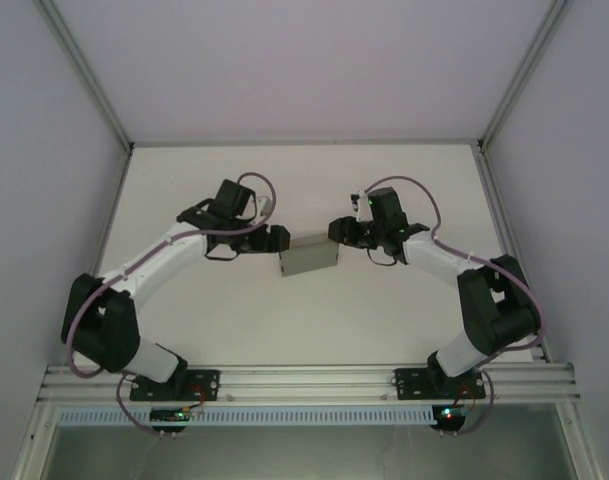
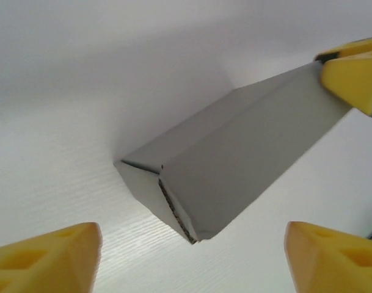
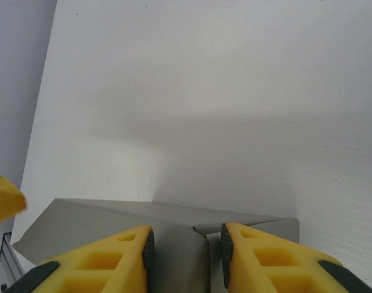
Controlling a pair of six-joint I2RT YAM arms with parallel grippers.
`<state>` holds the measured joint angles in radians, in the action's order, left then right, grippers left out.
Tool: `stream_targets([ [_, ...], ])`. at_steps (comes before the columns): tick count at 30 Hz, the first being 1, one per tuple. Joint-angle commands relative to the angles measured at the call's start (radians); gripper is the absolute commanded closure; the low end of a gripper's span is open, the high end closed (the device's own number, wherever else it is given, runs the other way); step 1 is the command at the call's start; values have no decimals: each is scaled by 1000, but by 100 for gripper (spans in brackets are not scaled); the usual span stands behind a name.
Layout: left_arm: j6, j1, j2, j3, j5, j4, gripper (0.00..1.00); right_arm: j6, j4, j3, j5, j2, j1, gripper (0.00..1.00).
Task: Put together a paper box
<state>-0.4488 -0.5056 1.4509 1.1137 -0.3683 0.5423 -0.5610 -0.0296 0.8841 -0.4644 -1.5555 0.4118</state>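
The grey paper box is lying in the middle of the white table. The left gripper is hovering just beside it at 10 o'clock. Its yellow fingers are standing wide apart and holding nothing. The right gripper is sitting at the box's 2 o'clock, with its fingers reaching over the box's end. I cannot tell if they are squeezing it.

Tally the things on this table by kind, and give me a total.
Grey paper box: 1
Grippers with yellow fingers: 2, the left gripper and the right gripper
Total: 3
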Motion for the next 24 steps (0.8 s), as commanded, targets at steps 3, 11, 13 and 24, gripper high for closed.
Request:
stream_targets([
  [3,-40,40,-8,22,-123,-63,6,-2,124,-66,29,-15,2,66],
  [11,-142,74,110,-86,-280,-202,23,-10,105,-99,15,-23,-3,65],
  [13,-168,85,110,-133,-300,-250,28,-17,96,-113,2,-28,-9,65],
  [24,-239,111,151,-311,-336,-440,50,47,8,-199,-140,-71,-38,69],
])
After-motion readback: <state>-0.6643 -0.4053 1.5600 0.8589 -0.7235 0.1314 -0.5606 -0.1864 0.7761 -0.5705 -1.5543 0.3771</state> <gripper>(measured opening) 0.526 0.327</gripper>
